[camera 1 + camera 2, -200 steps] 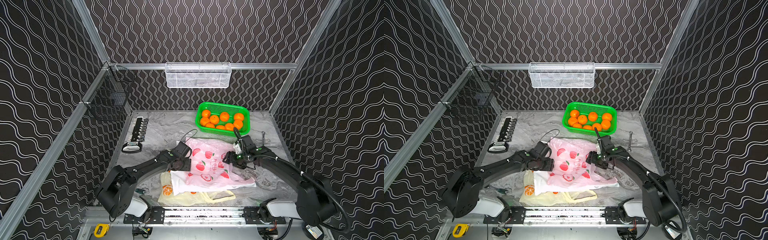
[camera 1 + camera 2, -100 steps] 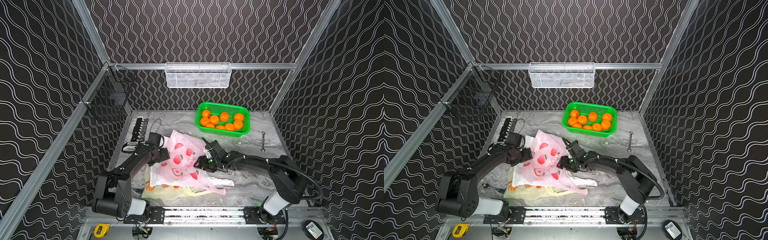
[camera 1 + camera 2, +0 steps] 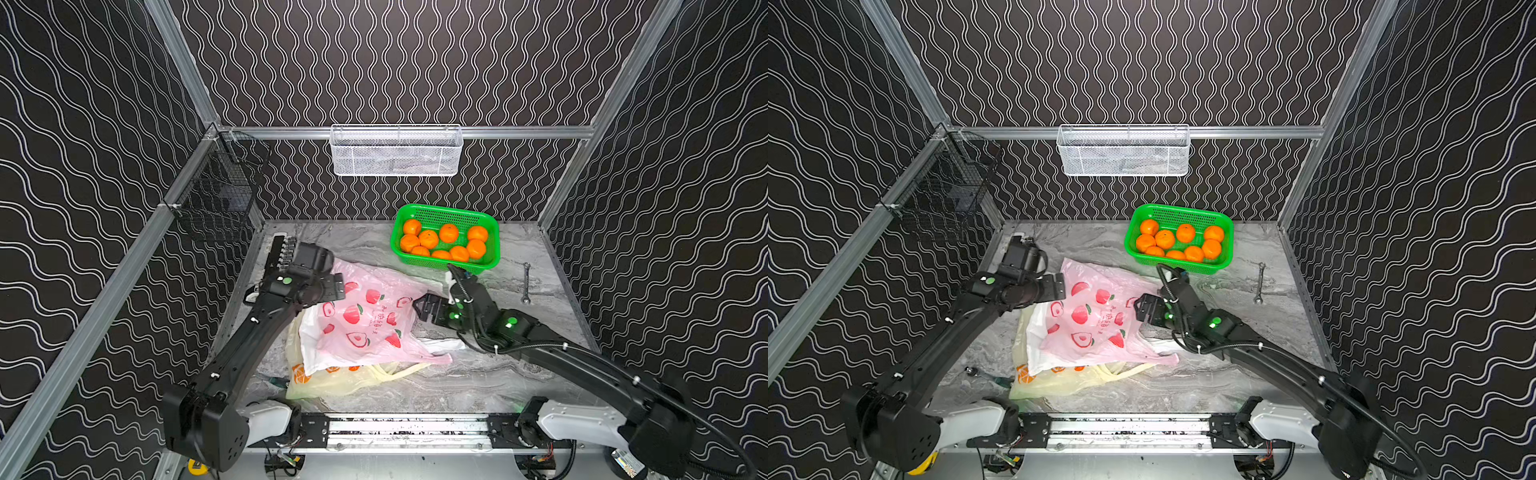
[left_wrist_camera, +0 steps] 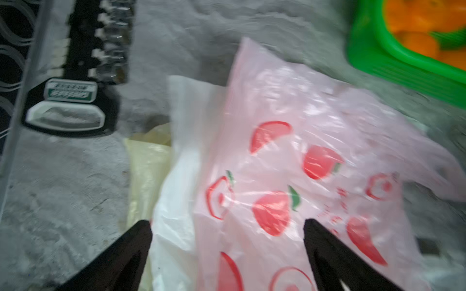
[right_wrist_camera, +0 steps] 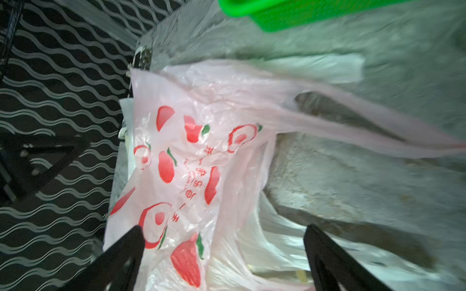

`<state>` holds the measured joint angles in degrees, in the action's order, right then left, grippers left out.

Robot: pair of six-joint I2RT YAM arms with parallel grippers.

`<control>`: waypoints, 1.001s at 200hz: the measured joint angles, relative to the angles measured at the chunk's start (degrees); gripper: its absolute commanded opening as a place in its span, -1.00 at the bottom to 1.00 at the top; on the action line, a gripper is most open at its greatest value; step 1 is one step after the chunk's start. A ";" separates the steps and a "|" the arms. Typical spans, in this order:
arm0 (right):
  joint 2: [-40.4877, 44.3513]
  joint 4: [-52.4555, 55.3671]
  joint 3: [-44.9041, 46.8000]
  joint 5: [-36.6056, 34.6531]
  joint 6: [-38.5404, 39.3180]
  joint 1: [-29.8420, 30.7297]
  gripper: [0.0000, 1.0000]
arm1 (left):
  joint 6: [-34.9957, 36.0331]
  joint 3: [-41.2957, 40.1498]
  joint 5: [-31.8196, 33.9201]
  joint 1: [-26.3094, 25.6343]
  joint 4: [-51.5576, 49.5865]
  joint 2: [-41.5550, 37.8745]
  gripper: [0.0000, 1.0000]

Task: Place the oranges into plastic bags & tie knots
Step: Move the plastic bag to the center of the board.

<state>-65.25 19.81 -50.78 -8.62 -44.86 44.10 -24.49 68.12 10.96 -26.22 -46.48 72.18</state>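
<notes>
Marble tabletop: three bags (stacked), nine oranges in green basket.

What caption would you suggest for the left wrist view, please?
Open left hand over the pink bag atop the white bag.

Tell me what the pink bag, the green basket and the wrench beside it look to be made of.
Pink bag: thin plastic film, glossy and translucent; it lies crinkled and catches the light.
Green basket: rigid moulded plastic with a smooth sheen; its walls are perforated in even rows.
Wrench: most likely steel, going by its bare grey metallic look, though it is small in view.
</notes>
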 measured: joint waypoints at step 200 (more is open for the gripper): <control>1.57 9.35 0.37 6.97 9.90 -26.29 0.92 | -5.20 13.57 10.91 -29.88 -4.63 33.46 0.47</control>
<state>-63.68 29.17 -50.41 -1.65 -34.96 17.80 -29.69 81.69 21.87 -56.10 -51.11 105.65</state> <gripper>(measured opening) 0.963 0.756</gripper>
